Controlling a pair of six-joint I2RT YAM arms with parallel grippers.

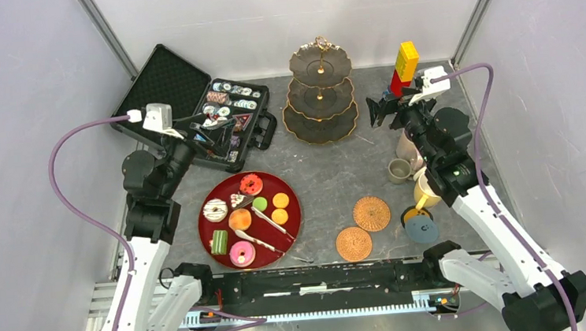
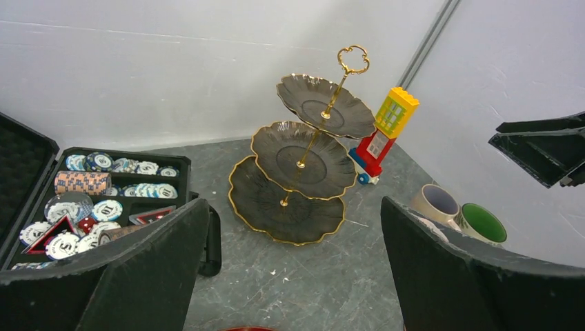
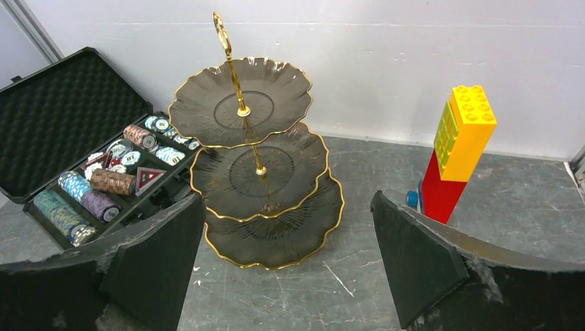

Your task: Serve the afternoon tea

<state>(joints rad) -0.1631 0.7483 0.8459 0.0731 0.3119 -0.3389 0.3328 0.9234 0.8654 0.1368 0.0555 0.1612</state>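
Nearest, three coasters lie at 5 o'clock on the counter, and one red tray at 8 o'clock carries nine sweets. Four mugs cluster at 3 o'clock. Farthest, one three-tier stand rises at 12 o'clock; the left gripper and right gripper both hang released.

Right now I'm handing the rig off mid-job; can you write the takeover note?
Left gripper: open, empty, over the chip case.
Right gripper: open, empty, raised near the block tower.
Stand: back middle, all three tiers bare.
Sweets: all on the red tray at the front, cake server and knife among them.
Mugs: bunched on the right side; two woven coasters in front, bare.
Done: nothing served yet.
Left: likely sweets onto the stand, mugs onto coasters.
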